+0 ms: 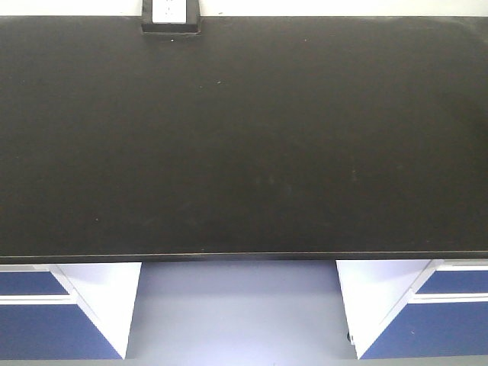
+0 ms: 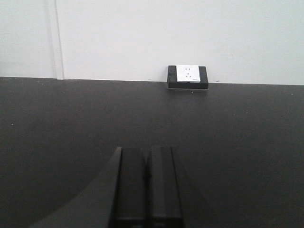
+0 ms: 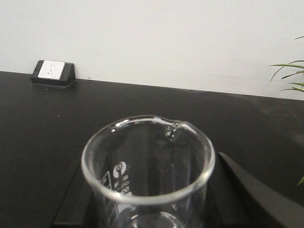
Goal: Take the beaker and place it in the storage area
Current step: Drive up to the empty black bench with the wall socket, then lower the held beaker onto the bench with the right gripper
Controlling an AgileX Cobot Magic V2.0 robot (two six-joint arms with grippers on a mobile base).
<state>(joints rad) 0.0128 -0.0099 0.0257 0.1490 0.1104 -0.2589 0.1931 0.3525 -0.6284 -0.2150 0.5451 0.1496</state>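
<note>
Storage benchtop (image 1: 244, 137) is showing as one wide matte-black slab. Its front edge is running straight across the front view. Under it, white and blue cabinets (image 1: 46, 320) are sitting at both ends, with an open knee gap and grey floor (image 1: 236, 313) between them. The back edge is butting against a white wall (image 2: 142, 33). The only thing breaking that line is a black-framed socket box (image 1: 170, 15), back and left of centre.

Left pincer (image 2: 147, 151) is sitting clenched, fingers pressed flat together with nothing between them. It's pointing at the wall, low over the bench. There's open black surface all the way ahead to the socket box, and a vertical trim strip (image 2: 52, 38) is running up the wall at far left.

Right pincer (image 3: 150, 209) is grasping the beaker (image 3: 148, 175). One dark finger (image 3: 247, 190) is flanking the glass on the right, the other on the left. The beaker is standing upright, pour lip facing the wall, over the bench well forward of the back edge. I can't tell whether its base is touching the top. The socket box is sitting well off to the back-left of it, and green plant leaves (image 3: 289, 76) are poking in at the right edge. The surface between the beaker and the wall is lying open.

Writing: a white printed logo and scale (image 3: 121, 173) are showing through the glass on the far-left wall of the beaker, too skewed to read. The socket face is plain white and shows only pin slots.
</note>
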